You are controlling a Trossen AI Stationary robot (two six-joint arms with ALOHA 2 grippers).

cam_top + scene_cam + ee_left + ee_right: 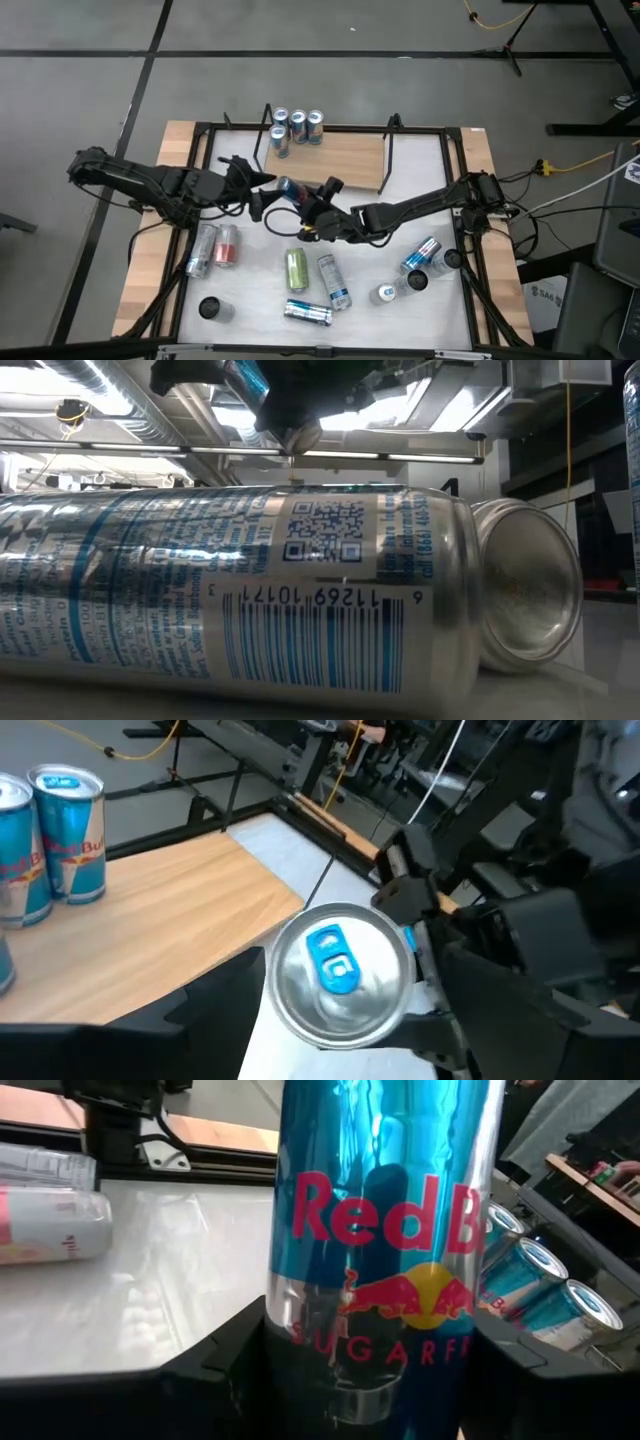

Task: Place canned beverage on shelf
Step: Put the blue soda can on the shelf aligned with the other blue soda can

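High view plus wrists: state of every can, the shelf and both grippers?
Red Bull can: held by the right gripper, off the table.
Right gripper: shut on the Red Bull can's body.
Left gripper: open around the can's top end.
Shelf: four cans on its left end, rest bare.
Four shelf cans: upright.
Green can: lying on the table.
Pink can: lying.
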